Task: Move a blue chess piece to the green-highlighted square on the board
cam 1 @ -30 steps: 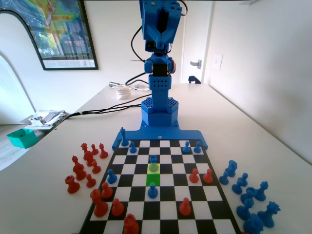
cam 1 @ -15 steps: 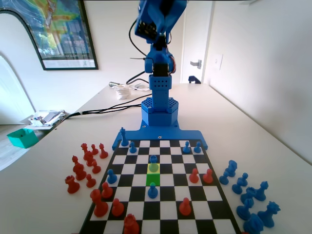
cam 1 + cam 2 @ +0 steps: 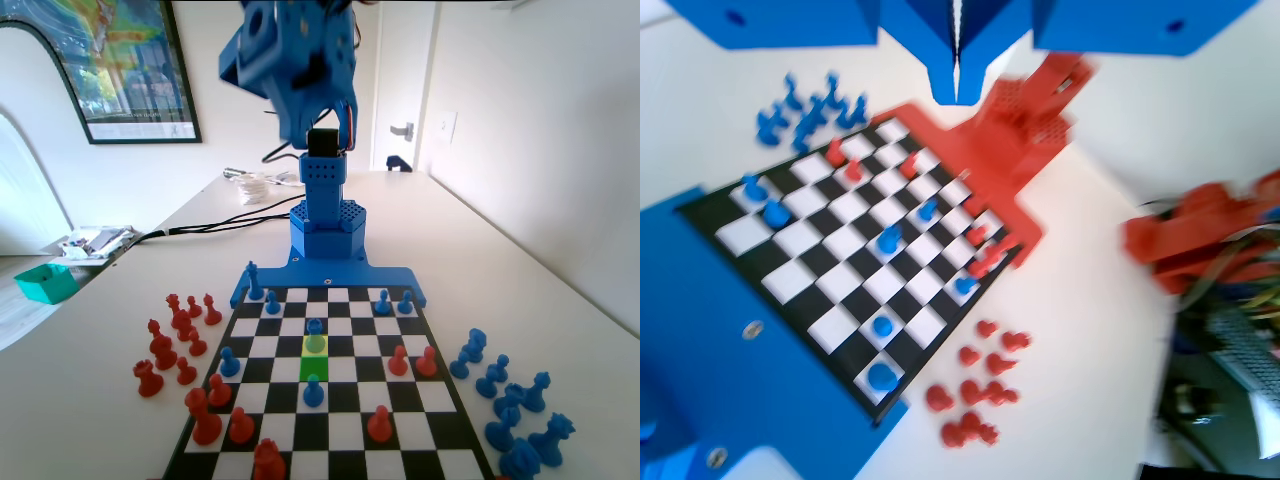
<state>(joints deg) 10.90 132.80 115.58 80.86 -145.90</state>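
- Gripper raised high above the board, jaws pressed together, empty.
- Blue chess piece on yellow-green square, just beyond the green-highlighted square.

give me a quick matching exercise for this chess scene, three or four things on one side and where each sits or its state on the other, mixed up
Things:
1. blue chess piece
2. green-highlighted square
3. gripper
4. red pieces off the board

Places or states:
A. bare, no piece on it
B. fingers together, high above the board
C. grouped on the table, left of the board in the fixed view
D. on the yellow-green square

Pairs: 1-D, 2-A, 3-B, 4-C
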